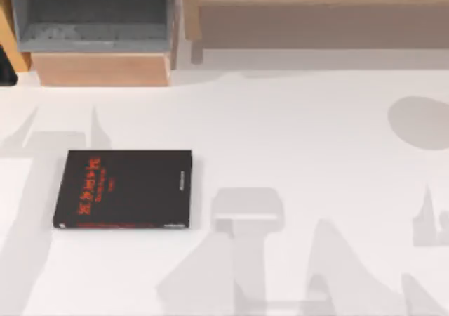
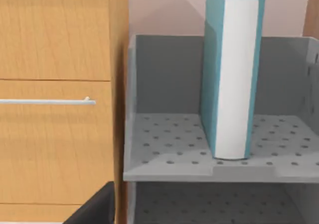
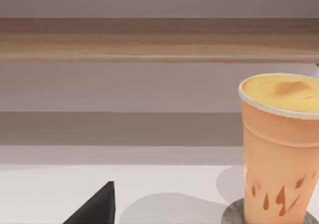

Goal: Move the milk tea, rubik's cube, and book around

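Observation:
The book lies flat on the left part of the white table, black cover up with red characters. The milk tea is a peach-orange cup with a pale rim, standing upright on a round grey coaster. A dark part of my right gripper sits low in the right wrist view, short of the cup and apart from it. A dark part of my left gripper shows in front of a wooden cabinet, touching nothing. The rubik's cube is out of view.
A grey perforated rack holds an upright teal book beside a wooden cabinet with a thin handle. The rack stands at the table's back left. A long wooden shelf runs along the back right.

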`<state>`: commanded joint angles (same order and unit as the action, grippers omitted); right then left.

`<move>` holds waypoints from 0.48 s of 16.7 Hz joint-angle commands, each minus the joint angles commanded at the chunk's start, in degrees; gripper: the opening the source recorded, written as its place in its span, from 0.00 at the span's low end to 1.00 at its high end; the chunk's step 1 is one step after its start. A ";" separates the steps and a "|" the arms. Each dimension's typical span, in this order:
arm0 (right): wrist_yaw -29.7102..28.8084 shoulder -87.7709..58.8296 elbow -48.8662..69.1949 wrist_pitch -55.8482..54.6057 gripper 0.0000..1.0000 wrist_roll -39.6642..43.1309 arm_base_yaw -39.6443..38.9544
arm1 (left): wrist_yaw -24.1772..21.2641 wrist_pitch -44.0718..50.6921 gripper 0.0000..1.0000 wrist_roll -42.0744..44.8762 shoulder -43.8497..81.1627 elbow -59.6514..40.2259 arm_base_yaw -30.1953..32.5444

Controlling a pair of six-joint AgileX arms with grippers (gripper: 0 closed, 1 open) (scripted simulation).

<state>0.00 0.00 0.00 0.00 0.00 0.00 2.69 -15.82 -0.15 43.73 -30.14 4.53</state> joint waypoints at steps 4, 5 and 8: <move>0.00 0.00 0.00 0.00 1.00 0.00 0.00 | 1.51 -7.90 1.00 -0.06 24.07 -14.98 2.06; 0.00 0.00 0.00 0.00 1.00 0.00 0.00 | 1.90 -9.79 1.00 -0.08 29.86 -18.56 2.53; 0.00 0.00 0.00 0.00 1.00 0.00 0.00 | 3.01 -14.91 1.00 -0.12 45.53 -28.24 3.70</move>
<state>0.00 0.00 0.00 0.00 0.00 0.00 5.70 -30.73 -0.28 89.26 -58.37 8.24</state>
